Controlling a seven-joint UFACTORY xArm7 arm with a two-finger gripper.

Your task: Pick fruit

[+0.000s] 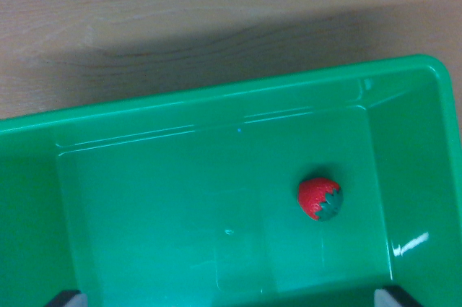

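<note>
A small red strawberry [319,199] with a green leafy cap lies on the floor of a green plastic bin [216,101], toward the wrist view's right. Only the two dark fingertips [66,297] of my gripper [231,298] show, at the bottom edge near the left and right corners. They stand far apart, so the gripper is open with nothing between them. The strawberry sits above and left of the right fingertip, apart from both.
The bin's far wall runs across the upper middle and its right wall [426,177] rises close to the strawberry. Beyond the rim lies a light wooden tabletop [180,11] with the bin's shadow on it.
</note>
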